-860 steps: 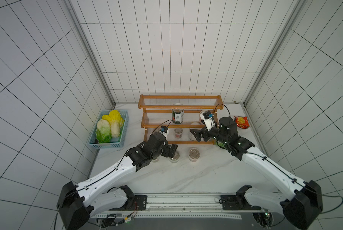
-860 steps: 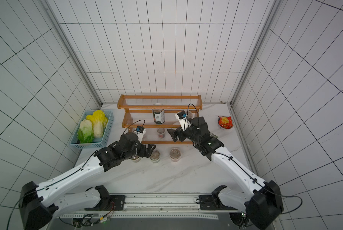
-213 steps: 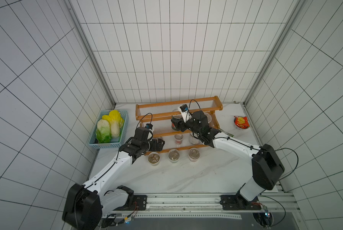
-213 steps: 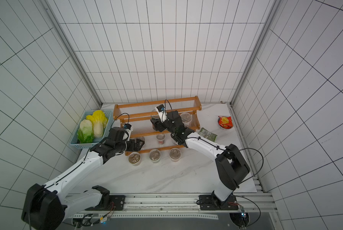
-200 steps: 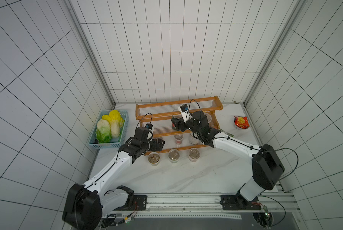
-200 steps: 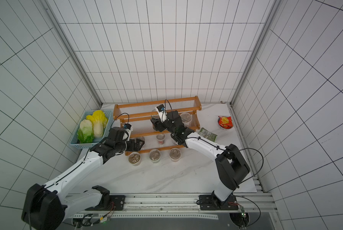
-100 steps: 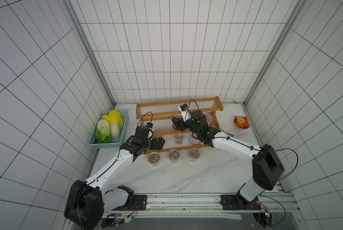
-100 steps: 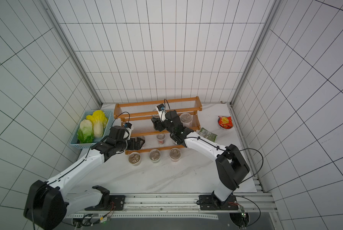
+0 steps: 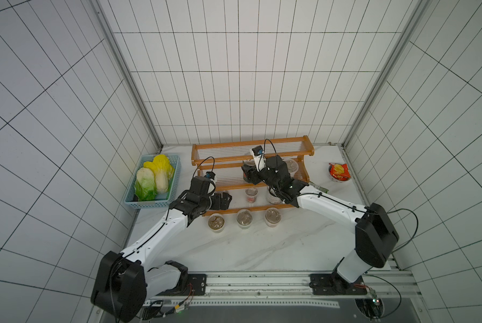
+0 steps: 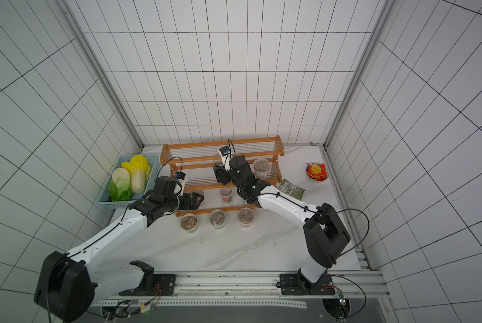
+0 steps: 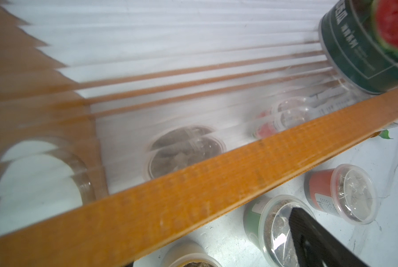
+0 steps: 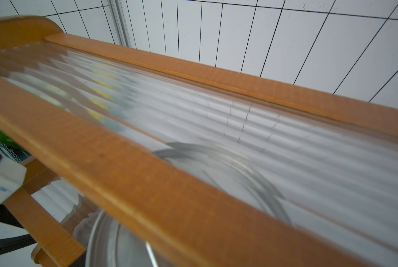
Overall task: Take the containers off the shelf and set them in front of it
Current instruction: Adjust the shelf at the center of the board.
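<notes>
Top views give the whole scene: a white table point(image 9: 248, 251) walled by tiles. At its back stands the shelf point(image 9: 223, 146), a 3-tier wooden rack with clear rod tiers, slightly askew to the back wall. Left of it lies a light blue basket point(image 9: 176, 174) holding cabbages point(image 9: 151, 179).

The left gripper point(image 9: 225, 200) sits at the left end of the lowest tier, jaws spread wide and holding nothing. 1 black finger point(image 11: 309, 233) shows in the left wrist view. The right gripper point(image 9: 247, 175) reaches to the middle tier, its jaws on either side of the can point(image 11: 364, 50); whether they press on it cannot be told.

This can, dark green with a watermelon picture, stands upright near the middle of the middle tier. A clear jar point(image 9: 272, 198) stands on the lowest tier, partly under the right arm point(image 9: 326, 205).

3 cups stand on the shelf:
- an upper cup point(image 9: 291, 167) at the right end of the middle tier;
- a red-label cup point(image 9: 251, 195) on the lowest tier, left of the jar;
- a brown-filled cup point(image 11: 184, 152), seen through the rods, near the left gripper.

A row of 3 cups point(image 9: 244, 218) stands on the table just in front of the shelf. A green packet point(image 10: 291, 190) lies just right of the shelf; a red packet point(image 9: 338, 172) lies farther right.
</notes>
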`<state>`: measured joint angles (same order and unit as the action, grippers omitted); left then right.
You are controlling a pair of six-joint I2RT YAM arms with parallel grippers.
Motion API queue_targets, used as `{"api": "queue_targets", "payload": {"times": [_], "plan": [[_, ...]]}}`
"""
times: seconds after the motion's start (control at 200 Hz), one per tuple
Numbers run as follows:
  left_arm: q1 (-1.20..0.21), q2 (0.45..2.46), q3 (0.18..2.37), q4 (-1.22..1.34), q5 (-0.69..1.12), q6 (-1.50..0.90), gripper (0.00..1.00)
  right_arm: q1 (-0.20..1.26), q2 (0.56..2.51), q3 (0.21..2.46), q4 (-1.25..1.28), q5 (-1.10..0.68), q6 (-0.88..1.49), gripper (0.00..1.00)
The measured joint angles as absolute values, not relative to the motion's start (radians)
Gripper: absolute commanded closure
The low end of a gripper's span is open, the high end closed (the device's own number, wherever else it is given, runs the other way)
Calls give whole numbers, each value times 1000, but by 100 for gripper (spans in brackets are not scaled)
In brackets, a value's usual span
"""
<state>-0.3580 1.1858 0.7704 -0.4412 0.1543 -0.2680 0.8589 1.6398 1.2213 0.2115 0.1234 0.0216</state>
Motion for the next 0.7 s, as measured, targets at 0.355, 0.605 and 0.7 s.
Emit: {"api": "queue_targets", "payload": {"times": [0.355, 0.605, 0.7], "plan": [[-354, 1196, 778, -437, 155, -260, 2, 860, 1628, 1201, 242, 149, -26, 10], [-350, 1200, 778, -437, 156, -260, 2, 860, 1603, 1173, 268, 152, -26, 11], [-350, 1200, 778, -437, 159, -260, 2, 860, 1602, 1160, 272, 156, -25, 10]]}}
